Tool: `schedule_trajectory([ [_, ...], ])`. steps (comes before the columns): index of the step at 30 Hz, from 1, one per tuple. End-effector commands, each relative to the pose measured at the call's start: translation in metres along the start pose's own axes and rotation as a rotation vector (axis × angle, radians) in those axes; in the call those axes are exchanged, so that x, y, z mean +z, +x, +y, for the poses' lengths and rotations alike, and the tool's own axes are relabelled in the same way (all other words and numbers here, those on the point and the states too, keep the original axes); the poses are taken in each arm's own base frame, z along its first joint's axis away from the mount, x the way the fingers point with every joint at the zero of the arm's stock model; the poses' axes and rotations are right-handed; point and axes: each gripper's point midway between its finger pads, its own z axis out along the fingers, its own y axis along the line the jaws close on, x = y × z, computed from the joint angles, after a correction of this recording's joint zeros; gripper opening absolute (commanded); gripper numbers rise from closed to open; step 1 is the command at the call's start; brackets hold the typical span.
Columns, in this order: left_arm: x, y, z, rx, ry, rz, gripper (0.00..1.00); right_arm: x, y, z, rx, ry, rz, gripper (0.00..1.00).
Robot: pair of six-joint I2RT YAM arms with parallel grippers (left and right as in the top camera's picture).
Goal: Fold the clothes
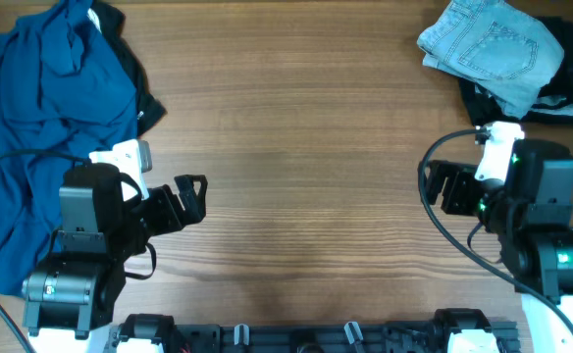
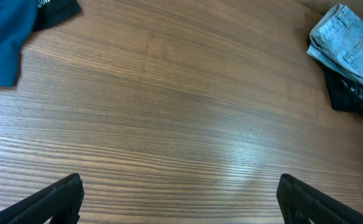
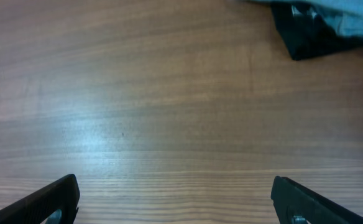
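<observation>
Observing the denim shorts (image 1: 491, 49) lying bunched at the far right corner of the tabletop (image 1: 296, 147), partly on a black garment (image 1: 551, 103). We are seeing the left gripper (image 1: 190, 199) and right gripper (image 1: 450, 188) spread wide, both holding nothing. A blue garment (image 1: 51, 98) is sprawling at far left.

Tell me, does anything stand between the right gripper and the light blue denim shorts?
Nothing upright does. The right gripper, fingers open, hovers over bare table, apart from the denim shorts at the far right corner. Only the black garment under the shorts shows at their near edge, so a low grasp there might catch it too.
</observation>
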Motion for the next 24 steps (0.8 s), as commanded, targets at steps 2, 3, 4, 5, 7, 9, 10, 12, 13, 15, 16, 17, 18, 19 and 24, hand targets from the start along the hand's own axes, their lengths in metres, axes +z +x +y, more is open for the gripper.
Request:
schedule_trajectory([
  [2, 0.002, 0.001, 0.002, 0.004, -0.008, 0.002, 1.0, -0.005, -0.017, 0.007, -0.132, -0.029, -0.097, 1.0],
  [3, 0.002, 0.001, 0.002, 0.004, -0.009, 0.002, 1.0, -0.01, -0.02, 0.007, -0.139, -0.025, -0.131, 1.0],
  [4, 0.002, 0.001, 0.002, 0.004, -0.008, 0.002, 1.0, -0.017, -0.022, 0.007, -0.143, -0.02, -0.174, 1.0],
  [5, 0.002, 0.001, 0.002, 0.004, -0.009, 0.002, 1.0, -0.023, -0.021, 0.007, -0.149, -0.02, -0.216, 1.0],
  [7, 0.002, 0.001, 0.002, 0.004, -0.008, 0.002, 1.0, -0.03, -0.015, 0.007, -0.158, -0.025, -0.284, 1.0],
  [9, 0.002, 0.001, 0.002, 0.004, -0.008, 0.002, 1.0, -0.035, -0.003, 0.006, -0.165, -0.032, -0.353, 1.0],
  [10, 0.002, 0.001, 0.002, 0.004, -0.009, 0.002, 1.0, -0.035, 0.002, 0.006, -0.169, -0.039, -0.38, 1.0],
  [12, 0.002, 0.001, 0.002, 0.004, -0.008, 0.002, 1.0, -0.034, 0.017, 0.005, -0.178, -0.051, -0.439, 1.0],
  [13, 0.002, 0.001, 0.002, 0.004, -0.009, 0.002, 1.0, -0.034, 0.022, 0.004, -0.18, -0.053, -0.464, 1.0],
  [15, 0.002, 0.001, 0.002, 0.004, -0.008, 0.002, 1.0, -0.031, 0.031, 0.002, -0.184, -0.057, -0.502, 1.0],
  [16, 0.002, 0.001, 0.002, 0.004, -0.008, 0.002, 1.0, -0.03, 0.034, 0.002, -0.186, -0.058, -0.516, 1.0],
  [17, 0.002, 0.001, 0.002, 0.004, -0.008, 0.002, 1.0, -0.028, 0.039, 0.001, -0.188, -0.06, -0.531, 1.0],
  [18, 0.002, 0.001, 0.002, 0.004, -0.009, 0.002, 1.0, -0.026, 0.042, 0.0, -0.19, -0.06, -0.542, 1.0],
  [19, 0.002, 0.001, 0.002, 0.004, -0.008, 0.002, 1.0, -0.025, 0.046, -0.001, -0.192, -0.062, -0.554, 1.0],
  [24, 0.002, 0.001, 0.002, 0.004, -0.008, 0.002, 1.0, -0.016, 0.052, -0.002, -0.202, -0.07, -0.624, 1.0],
])
